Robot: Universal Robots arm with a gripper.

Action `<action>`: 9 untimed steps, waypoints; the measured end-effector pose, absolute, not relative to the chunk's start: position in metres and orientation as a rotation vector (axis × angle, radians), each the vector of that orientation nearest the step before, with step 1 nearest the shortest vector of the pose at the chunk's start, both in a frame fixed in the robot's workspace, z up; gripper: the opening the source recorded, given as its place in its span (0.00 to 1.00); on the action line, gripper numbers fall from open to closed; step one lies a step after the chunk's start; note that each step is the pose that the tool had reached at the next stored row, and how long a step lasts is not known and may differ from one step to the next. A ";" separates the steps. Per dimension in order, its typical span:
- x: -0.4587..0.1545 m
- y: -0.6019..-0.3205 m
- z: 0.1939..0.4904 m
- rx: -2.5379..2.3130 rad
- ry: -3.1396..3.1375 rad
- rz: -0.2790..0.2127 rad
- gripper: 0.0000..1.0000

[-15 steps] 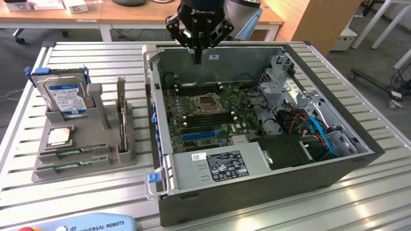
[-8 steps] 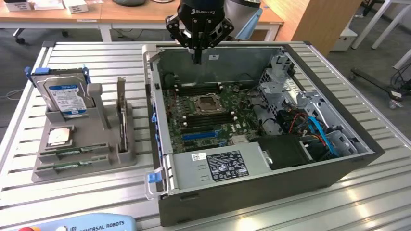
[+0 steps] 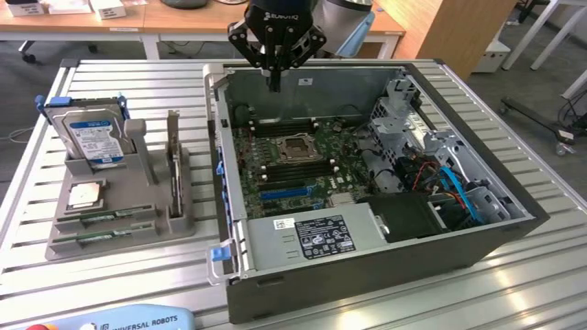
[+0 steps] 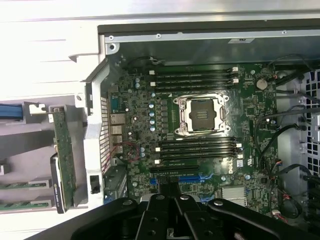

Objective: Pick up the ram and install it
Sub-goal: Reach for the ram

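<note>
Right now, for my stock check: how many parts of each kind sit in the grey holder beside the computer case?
Hard drive: 1
Processor chip: 1
Ram sticks: 2
Upright circuit card: 1
Total: 5

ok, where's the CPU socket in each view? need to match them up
Exterior view: CPU socket sits inside the open case, between two banks of black memory slots.
Wrist view: CPU socket sits between the same two banks of memory slots.
Shared landmark: blue slot, just outside one bank.
</note>
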State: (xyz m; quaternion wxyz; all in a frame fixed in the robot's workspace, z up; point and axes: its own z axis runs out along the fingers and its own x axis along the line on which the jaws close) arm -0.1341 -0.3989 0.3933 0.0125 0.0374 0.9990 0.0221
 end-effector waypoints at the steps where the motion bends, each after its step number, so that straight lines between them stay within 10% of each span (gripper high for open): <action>1: -0.136 -0.399 0.393 0.116 3.114 0.069 0.10; 9: -0.159 -0.399 0.393 0.116 3.113 0.069 0.10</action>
